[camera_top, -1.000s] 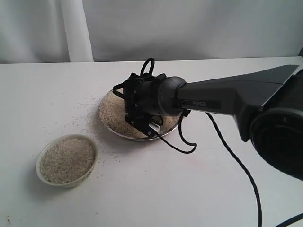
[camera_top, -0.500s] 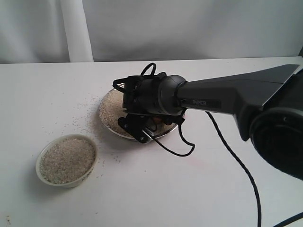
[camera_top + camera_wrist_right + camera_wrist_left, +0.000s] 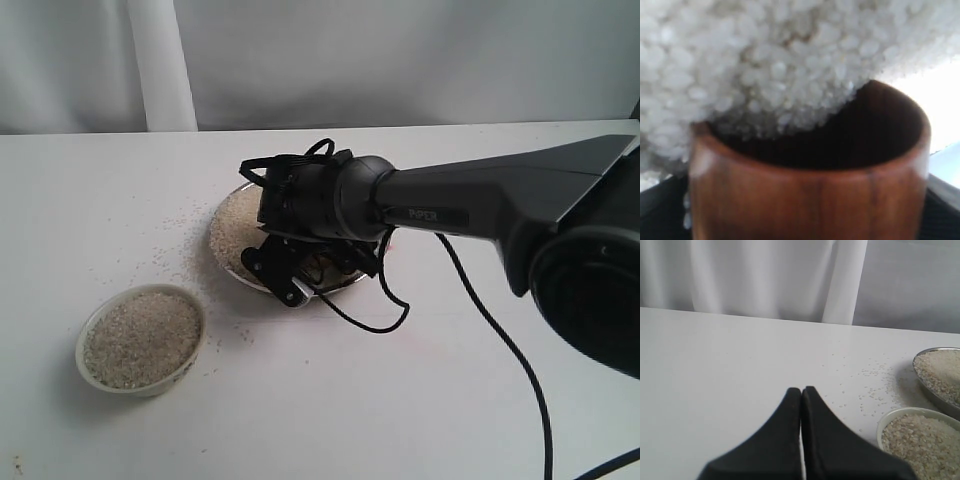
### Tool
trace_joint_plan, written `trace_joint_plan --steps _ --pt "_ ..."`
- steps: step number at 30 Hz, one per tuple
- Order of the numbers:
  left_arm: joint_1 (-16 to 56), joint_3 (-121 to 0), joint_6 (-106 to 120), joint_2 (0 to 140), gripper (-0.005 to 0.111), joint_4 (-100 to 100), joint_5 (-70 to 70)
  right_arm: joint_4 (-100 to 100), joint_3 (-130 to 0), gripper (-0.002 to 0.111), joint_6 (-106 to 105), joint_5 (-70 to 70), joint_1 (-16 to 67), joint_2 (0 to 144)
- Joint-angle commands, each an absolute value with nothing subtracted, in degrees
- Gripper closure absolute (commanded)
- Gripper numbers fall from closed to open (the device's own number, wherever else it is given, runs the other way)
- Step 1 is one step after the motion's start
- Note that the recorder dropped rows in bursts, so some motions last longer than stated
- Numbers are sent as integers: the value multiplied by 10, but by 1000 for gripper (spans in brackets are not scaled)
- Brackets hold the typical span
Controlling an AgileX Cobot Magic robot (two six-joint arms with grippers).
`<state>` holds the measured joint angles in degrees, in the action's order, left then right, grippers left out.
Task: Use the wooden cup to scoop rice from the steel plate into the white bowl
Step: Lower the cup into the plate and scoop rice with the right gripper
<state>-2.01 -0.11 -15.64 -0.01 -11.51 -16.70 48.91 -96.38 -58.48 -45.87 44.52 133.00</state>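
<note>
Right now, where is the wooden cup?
The wooden cup is in the right gripper, mouth against the rice on the steel plate, centre of exterior view.

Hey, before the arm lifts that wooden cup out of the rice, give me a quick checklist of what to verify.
1. Grip of right gripper on wooden cup: ok.
2. Cup mouth against rice on steel plate: ok.
3. Cup filled: not ok, inside mostly dark.
4. Room in white bowl: cannot tell, rice near rim.
5. Path: left gripper shut, clear of both dishes: ok.
</note>
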Motion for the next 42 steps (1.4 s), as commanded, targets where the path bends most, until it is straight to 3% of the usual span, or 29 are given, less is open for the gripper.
trace_joint_plan --steps 1,42 --pt "-17 0 -159 0 107 -112 -163 442 -965 108 -589 -443 446 1324" --pt "-17 0 -159 0 107 -112 -163 272 -965 108 -320 -415 423 1324"
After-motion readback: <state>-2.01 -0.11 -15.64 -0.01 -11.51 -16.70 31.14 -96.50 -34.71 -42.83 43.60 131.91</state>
